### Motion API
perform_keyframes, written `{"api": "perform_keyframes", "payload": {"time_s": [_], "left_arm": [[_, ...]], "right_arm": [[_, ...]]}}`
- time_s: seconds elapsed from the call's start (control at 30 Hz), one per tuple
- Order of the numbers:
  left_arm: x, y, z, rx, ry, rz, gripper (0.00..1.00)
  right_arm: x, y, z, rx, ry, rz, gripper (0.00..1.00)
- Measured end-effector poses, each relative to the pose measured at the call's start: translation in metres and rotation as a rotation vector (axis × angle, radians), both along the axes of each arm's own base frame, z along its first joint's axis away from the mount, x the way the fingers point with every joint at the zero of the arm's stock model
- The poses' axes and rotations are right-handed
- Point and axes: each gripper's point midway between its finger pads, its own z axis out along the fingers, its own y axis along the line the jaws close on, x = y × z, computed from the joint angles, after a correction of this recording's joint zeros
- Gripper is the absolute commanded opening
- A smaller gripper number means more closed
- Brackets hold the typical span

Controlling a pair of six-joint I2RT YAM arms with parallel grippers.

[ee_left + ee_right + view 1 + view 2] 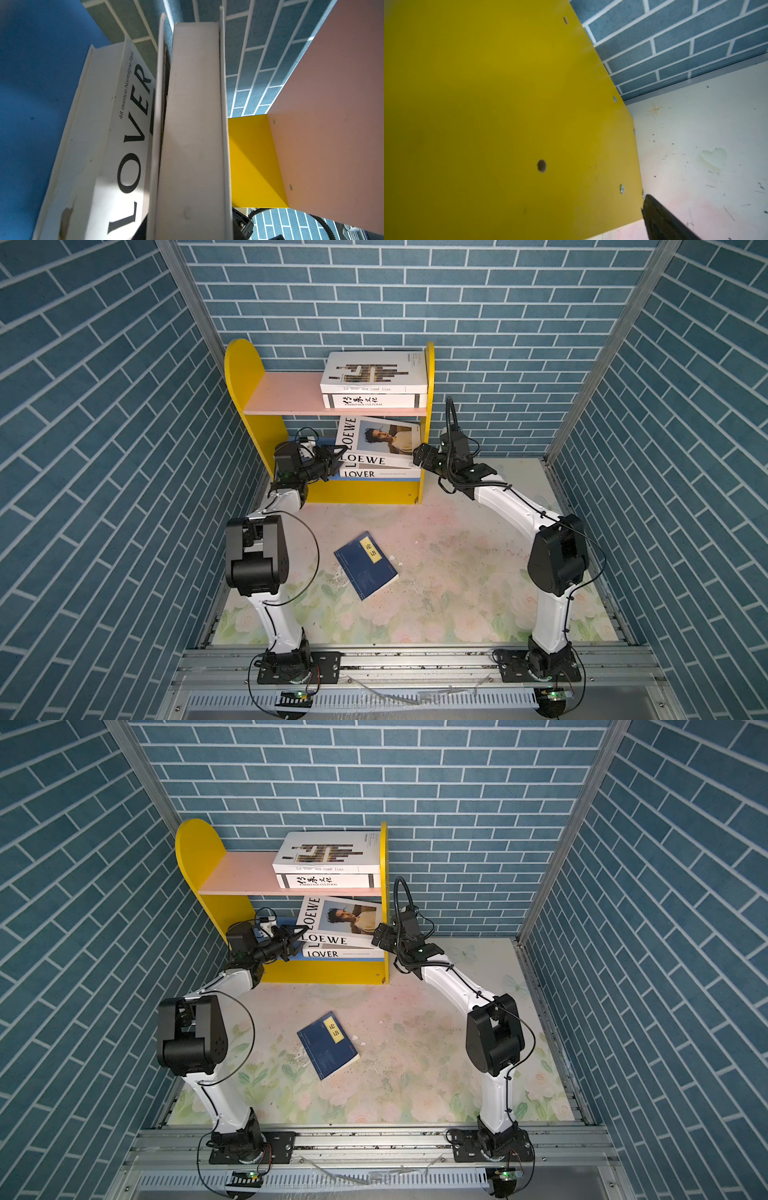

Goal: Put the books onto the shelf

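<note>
Your left gripper (pixel 334 460) sits at the 9 o'clock end of the LOEWE book (pixel 386 439), jaws part-closed about that end. They pinch it. The book lies askew and tilted on the LOVER book (pixel 382 474), on the lower tier of the shelf (pixel 245 373). Push it in hard and it could jam under the pink upper board (pixel 286 391), or drag the LOVER book across the blue lower board (pixel 31 104). Release it tilted and it may slide out toward you.

At the LOEWE book's 3 o'clock, your right gripper (pixel 419 454) stands wide and holds nothing. It is close against the outer face of the yellow side panel (pixel 508 104), and a shove there could shift the whole shelf.

The four large books are white and boxy. The brown-bar book (pixel 374 371) lies flat on the Heritage Cultural book (pixel 374 401), on the upper board against the side panel. The thin navy book (pixel 365 564) with the yellow label lies flat near the middle of the table (pixel 457 564), at the shelf's 6 o'clock. It is well apart from both grippers.
</note>
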Motion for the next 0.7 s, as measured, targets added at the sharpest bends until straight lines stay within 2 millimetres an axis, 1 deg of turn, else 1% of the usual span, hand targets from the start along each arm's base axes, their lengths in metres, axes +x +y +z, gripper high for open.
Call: {"api": "perform_keyframes", "payload": {"time_s": [0.07,0.23,0.3,0.57,0.7], "left_arm": [[0.0001,0.0000,-0.0012,0.002,0.004,0.002,0.38],[0.0000,0.0000,-0.0040,0.009,0.012,0.004,0.40],[-0.0002,0.0000,-0.0059,0.011,0.019,0.004,0.42],[-0.0009,0.0001,-0.0085,0.017,0.029,0.005,0.43],[-0.0015,-0.0003,-0.0096,0.024,0.030,0.003,0.50]], "right_arm": [[0.0039,0.0000,-0.0036,-0.026,0.002,-0.012,0.92],[0.0057,0.0012,-0.0117,-0.080,0.006,-0.036,0.91],[0.0055,0.0007,-0.0119,-0.088,0.003,-0.043,0.91],[0.0058,-0.0011,-0.0119,-0.100,-0.002,-0.060,0.91],[0.0060,-0.0017,-0.0120,-0.103,-0.003,-0.063,0.90]]}}
